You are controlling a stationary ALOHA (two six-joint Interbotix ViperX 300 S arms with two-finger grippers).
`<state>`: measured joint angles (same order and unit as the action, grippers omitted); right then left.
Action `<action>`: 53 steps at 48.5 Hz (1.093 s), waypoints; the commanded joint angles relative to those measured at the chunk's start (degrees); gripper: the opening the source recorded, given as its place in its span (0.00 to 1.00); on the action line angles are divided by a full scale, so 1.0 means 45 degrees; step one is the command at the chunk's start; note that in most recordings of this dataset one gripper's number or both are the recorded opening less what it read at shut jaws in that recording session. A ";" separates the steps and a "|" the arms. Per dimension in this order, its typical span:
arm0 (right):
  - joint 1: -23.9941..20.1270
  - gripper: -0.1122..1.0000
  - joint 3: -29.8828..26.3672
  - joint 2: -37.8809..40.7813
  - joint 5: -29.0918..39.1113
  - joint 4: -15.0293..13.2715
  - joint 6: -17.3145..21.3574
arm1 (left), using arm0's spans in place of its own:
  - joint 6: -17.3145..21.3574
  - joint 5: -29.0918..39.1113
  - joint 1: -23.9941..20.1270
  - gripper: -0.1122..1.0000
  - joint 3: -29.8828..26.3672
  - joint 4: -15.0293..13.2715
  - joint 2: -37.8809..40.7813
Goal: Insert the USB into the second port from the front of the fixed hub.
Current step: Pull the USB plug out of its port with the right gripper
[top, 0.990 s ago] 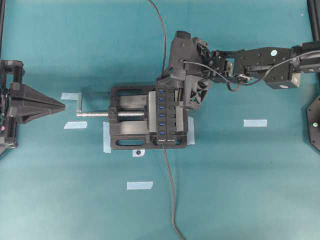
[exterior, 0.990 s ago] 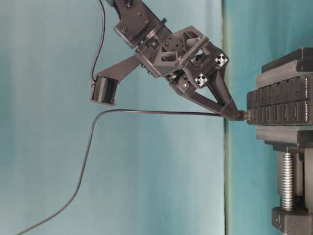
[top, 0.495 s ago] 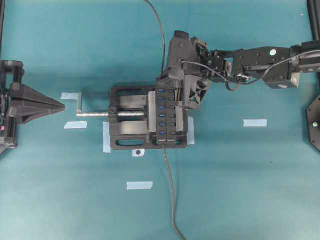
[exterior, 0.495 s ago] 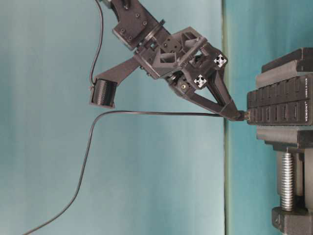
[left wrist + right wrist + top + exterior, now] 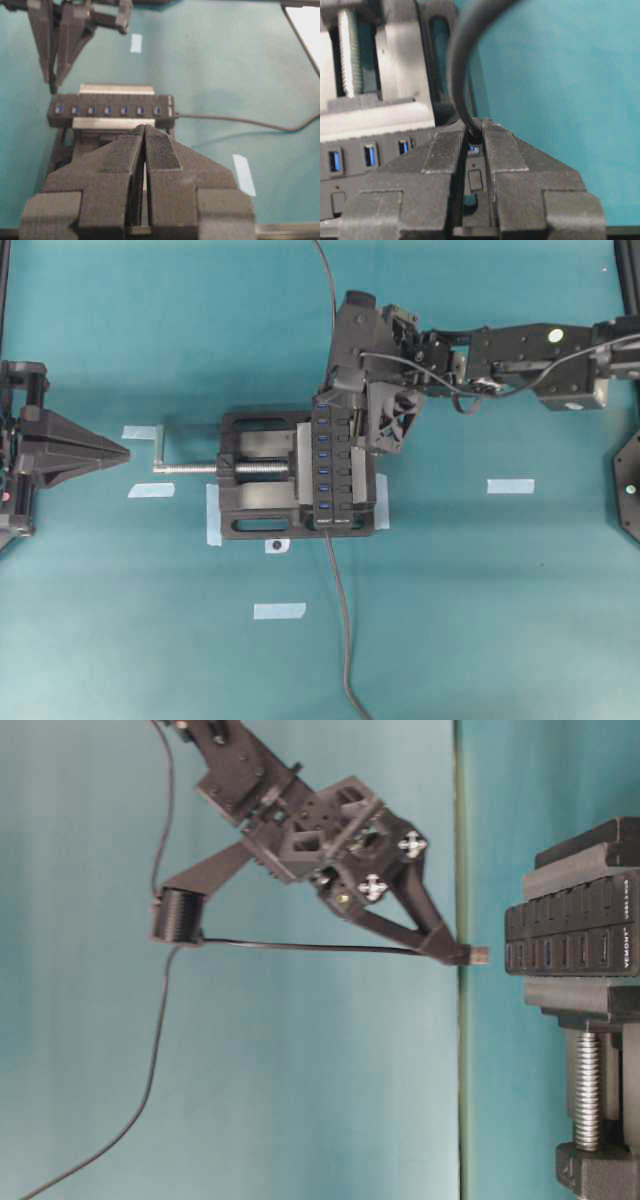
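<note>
The black vise sits mid-table exactly where it was a second ago, clamping the fixed hub with its row of blue ports, and my left claw idles at the far left, fingers pressed together on nothing. My right claw has pulled back from the hub's far end since the earlier frame. It pinches the USB, which was at the hub's face before and now hangs just clear of it, its cable trailing behind.
</note>
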<state>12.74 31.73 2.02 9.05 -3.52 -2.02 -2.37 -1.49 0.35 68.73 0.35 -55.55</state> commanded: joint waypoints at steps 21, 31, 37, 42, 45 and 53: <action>-0.1133 0.18 -0.0781 -0.1445 0.1406 0.0156 0.0117 | -0.0020 -0.0059 -0.0020 0.10 -0.0137 0.0000 0.0039; -0.1465 0.18 -0.0957 -0.1562 0.1699 0.0410 0.0098 | -0.0020 -0.0059 -0.0020 0.10 -0.0156 0.0000 0.0039; -0.1641 0.18 -0.0957 -0.1582 0.1816 0.0449 0.0117 | -0.0020 -0.0059 -0.0020 0.10 -0.0137 0.0020 0.0039; -0.1836 0.18 -0.0898 -0.1562 0.1914 0.0547 0.0137 | -0.0020 -0.0059 -0.0020 0.10 -0.0137 0.0020 0.0039; -0.1934 0.18 -0.0859 -0.1562 0.1914 0.0625 0.0254 | -0.0020 -0.0059 -0.0020 0.10 -0.0137 0.0000 0.0039; -0.2129 0.18 -0.0723 -0.1562 0.1855 0.0625 0.0879 | -0.0059 -0.0059 -0.0020 0.10 -0.0137 0.0020 0.0039</action>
<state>3.60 28.92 -3.25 17.84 -0.88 0.70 -2.55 -1.41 0.35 68.73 0.35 -55.63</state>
